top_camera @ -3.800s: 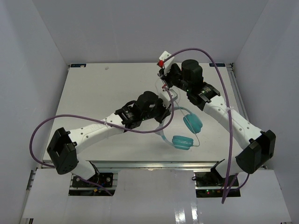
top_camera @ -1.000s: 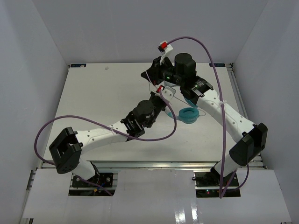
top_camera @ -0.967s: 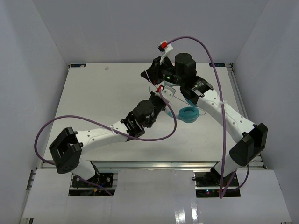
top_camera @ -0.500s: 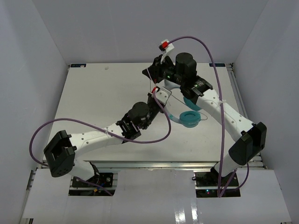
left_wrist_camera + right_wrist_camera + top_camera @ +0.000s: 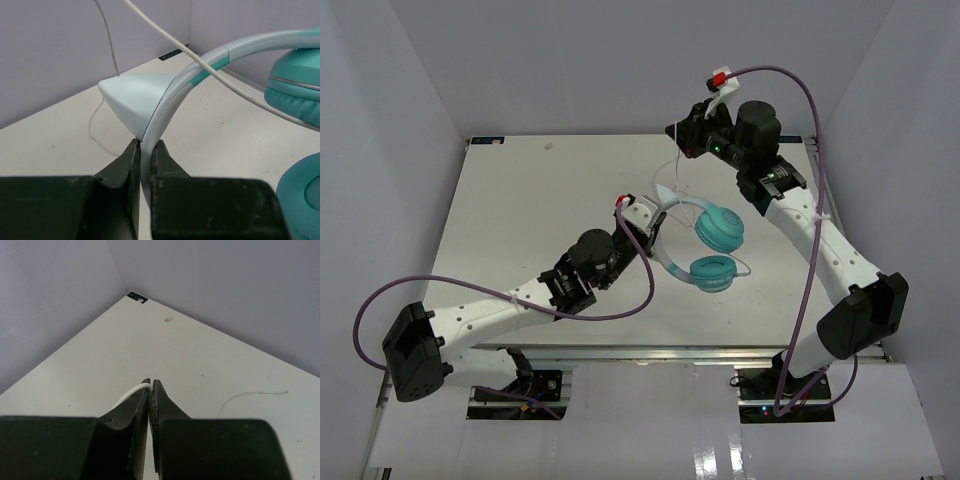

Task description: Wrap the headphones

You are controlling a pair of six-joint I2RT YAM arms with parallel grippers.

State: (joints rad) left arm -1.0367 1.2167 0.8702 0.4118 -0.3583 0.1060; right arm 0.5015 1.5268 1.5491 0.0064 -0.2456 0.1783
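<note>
White table (image 5: 520, 220), pale walls (image 5: 620, 60) on three sides.

Top view: left claw (image 5: 638, 222) is clenched on the headphones (image 5: 720, 228) at the headband. Its fingertips are mostly hidden under its own wrist. 2 teal ear cups (image 5: 713, 272) sit just right of that claw, off the band's far end. Right claw (image 5: 682, 135) is near the far table edge, pinching the cord (image 5: 678, 170). The cord is thin and hard to trace below it. Bare table spreads left of both claws.

Left wrist: left claw (image 5: 145, 146) has its jaws closed on the pale headband (image 5: 200, 67), with a pale pointed fin (image 5: 132, 95) just ahead of the tips. 1 cord (image 5: 225, 82) crosses the band ahead. Both cups are cut off at frame right.

Right wrist: right claw (image 5: 150, 385) has its jaws nearly together on the cord (image 5: 131, 391). One short white loop shows left of the tips; the rest is hidden behind the fingers. A loose cord end (image 5: 250, 394) lies on the table ahead-right, well apart from the claw. The table corner is far ahead.
</note>
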